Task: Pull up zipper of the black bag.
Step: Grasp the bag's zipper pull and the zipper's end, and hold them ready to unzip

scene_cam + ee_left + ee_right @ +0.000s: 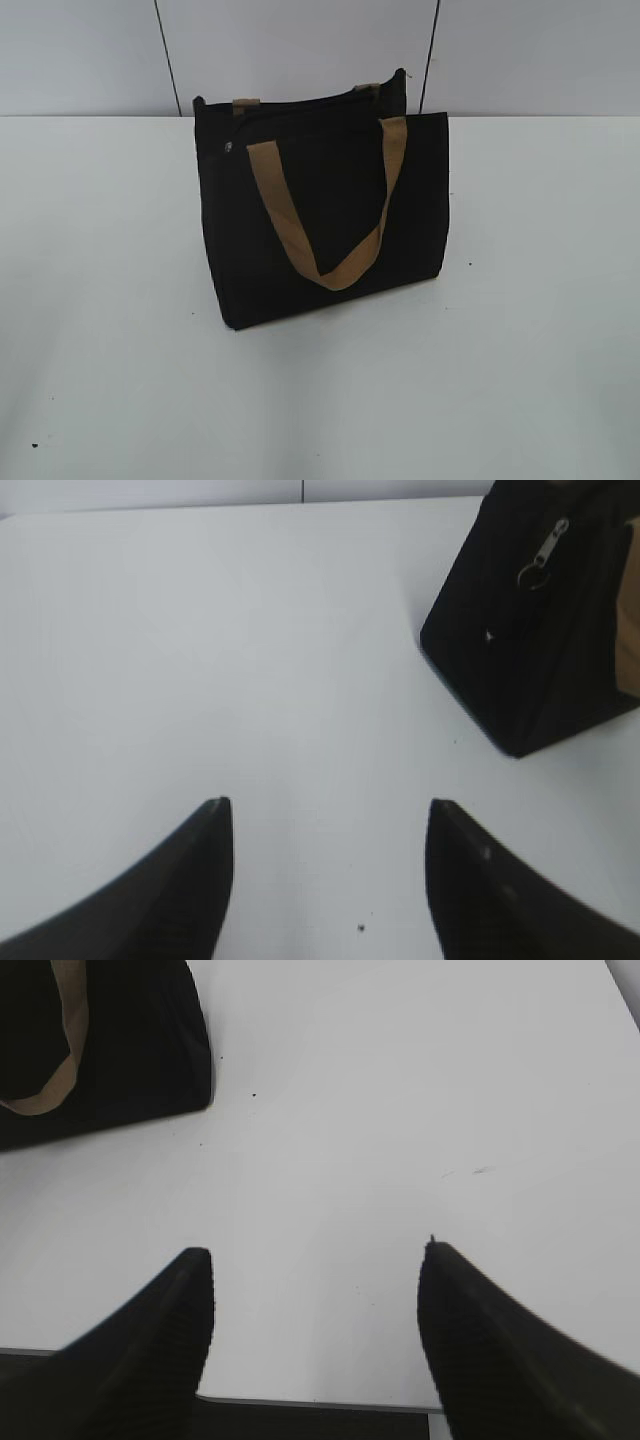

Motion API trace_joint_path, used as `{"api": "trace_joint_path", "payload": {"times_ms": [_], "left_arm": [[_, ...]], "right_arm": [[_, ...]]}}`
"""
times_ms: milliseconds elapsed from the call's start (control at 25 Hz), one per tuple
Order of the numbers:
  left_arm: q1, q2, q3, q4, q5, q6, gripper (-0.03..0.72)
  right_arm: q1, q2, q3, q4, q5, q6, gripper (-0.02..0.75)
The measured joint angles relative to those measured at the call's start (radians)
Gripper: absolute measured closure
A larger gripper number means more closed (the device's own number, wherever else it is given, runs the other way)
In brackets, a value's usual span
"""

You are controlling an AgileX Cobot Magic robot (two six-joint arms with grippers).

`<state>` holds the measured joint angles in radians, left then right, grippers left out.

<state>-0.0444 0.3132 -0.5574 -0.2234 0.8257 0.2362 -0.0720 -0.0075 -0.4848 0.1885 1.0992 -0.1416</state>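
Observation:
The black bag (320,215) stands upright in the middle of the white table, with a tan strap handle (325,210) hanging down its front. The zipper runs along its top edge; its small silver pull (228,150) sits at the left end. In the left wrist view the bag (530,650) is at the upper right, and the silver pull with its ring (543,555) hangs on its end face. My left gripper (328,815) is open and empty, well short of the bag. My right gripper (315,1260) is open and empty; the bag's corner (130,1050) is at its upper left.
The white table (530,330) stretches around the bag on all sides. Its near edge (320,1400) shows under my right gripper. A grey wall with dark seams (165,55) stands behind the table. No arm shows in the exterior view.

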Motion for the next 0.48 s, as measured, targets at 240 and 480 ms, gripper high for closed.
{"api": "trace_joint_path", "payload": {"times_ms": [240, 480], "left_arm": [[0.000, 0.367, 0.000, -0.381, -0.295, 0.443, 0.211], [0.008, 0.727, -0.002, -1.037, -0.291, 1.273, 0.209]], "right_arm": [[0.000, 0.000, 0.000, 0.000, 0.000, 0.000, 0.249], [0.000, 0.000, 0.000, 0.000, 0.000, 0.000, 0.249]]}}
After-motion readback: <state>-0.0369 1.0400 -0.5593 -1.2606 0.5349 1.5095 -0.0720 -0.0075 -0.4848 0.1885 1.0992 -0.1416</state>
